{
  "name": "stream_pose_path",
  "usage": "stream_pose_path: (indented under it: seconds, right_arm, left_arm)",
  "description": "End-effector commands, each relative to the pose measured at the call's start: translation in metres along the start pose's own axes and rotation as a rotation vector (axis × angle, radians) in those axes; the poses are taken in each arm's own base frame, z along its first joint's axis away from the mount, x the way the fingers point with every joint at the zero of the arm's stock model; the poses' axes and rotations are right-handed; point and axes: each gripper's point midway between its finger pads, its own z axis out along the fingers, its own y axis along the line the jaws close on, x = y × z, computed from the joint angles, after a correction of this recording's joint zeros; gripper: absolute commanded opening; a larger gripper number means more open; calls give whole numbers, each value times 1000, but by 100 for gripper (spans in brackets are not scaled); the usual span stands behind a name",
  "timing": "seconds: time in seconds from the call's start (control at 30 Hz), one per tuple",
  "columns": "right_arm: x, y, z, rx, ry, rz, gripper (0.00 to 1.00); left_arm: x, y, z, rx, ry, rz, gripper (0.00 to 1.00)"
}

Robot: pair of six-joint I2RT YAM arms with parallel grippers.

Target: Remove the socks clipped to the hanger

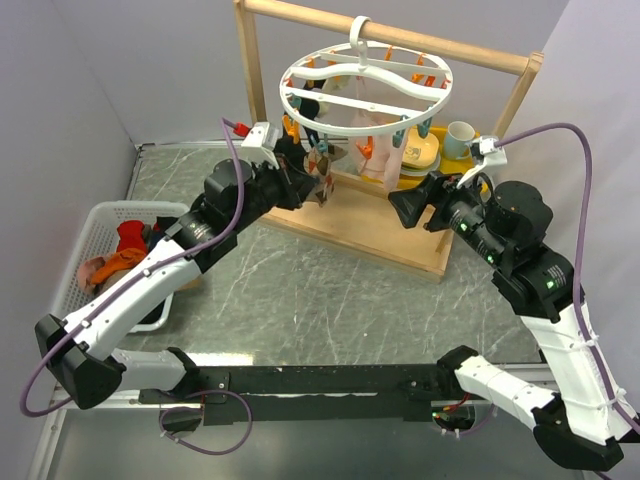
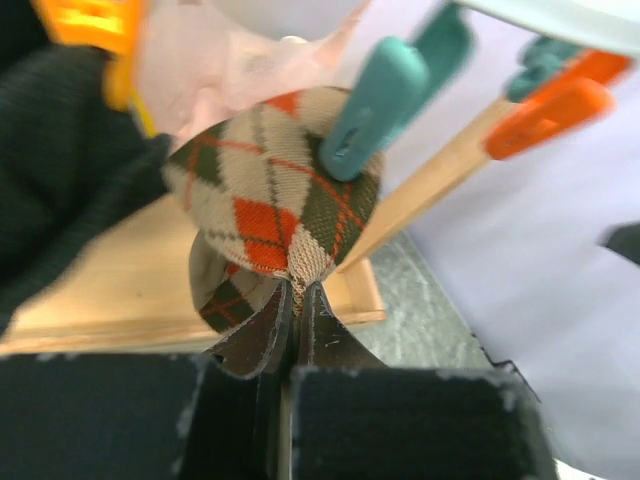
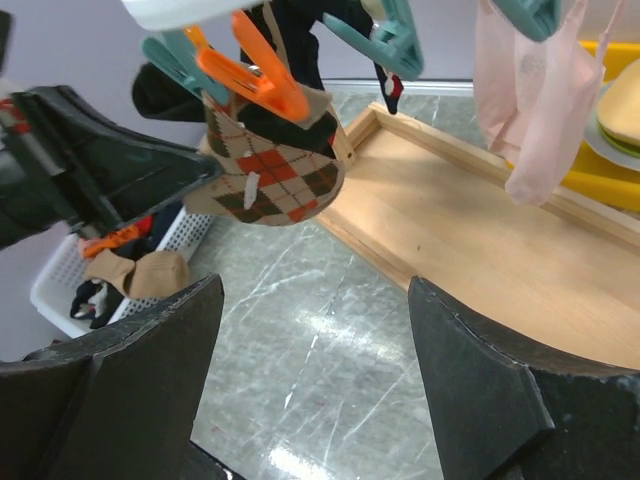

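argyle-patterned in tan, brown and orange, a sock [image 2: 275, 215] is hanging under the near-left rim of the white ring hanger [image 1: 287, 92], with a teal clip [image 2: 375, 110] biting its upper edge. the left gripper [image 2: 295, 300] is pinching the sock's lower fold, jaws closed on the fabric. the sock is bunching, its long axis running roughly from the clip down toward that gripper. the step in hand appears to be pulling this sock free; the next move calls for turning the hanger by the sock to bring the clip to the right gripper, then a carry to the white basket [image 1: 72, 268] on the worktop [image 1: 330, 290]. the right gripper [image 3: 315, 300] is hovering wide open, holding nothing.
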Motion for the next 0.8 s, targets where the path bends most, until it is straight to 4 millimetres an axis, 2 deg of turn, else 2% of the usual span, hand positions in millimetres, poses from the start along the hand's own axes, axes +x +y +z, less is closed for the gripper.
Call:
stream_pose_path:
  seconds: [0.0, 0.03, 0.1, 0.2, 0.23, 0.43, 0.77]
  right_arm:
    - [-16, 4, 2, -20, -71, 4, 83]
    - [-17, 7, 4, -29, -69, 9, 86]
    - [-19, 11, 5, -50, -70, 19, 88]
    - [-24, 16, 6, -68, -76, 37, 88]
    - [-24, 18, 7, -78, -75, 42, 88]
    - [-28, 30, 9, -132, -81, 87, 88]
    - [-34, 33, 17, -128, -62, 79, 88]
  left_arm:
    - [-14, -37, -12, 105, -72, -14, 1]
    - [-6, -46, -12, 126, -57, -10, 1]
    - [-5, -51, -13, 122, -71, -6, 1]
    - [5, -61, -13, 130, -56, -20, 1]
    - [7, -71, -13, 163, -62, -27, 1]
    - [27, -99, -8, 203, -43, -25, 1]
    - [33, -134, -1, 263, -65, -13, 1]
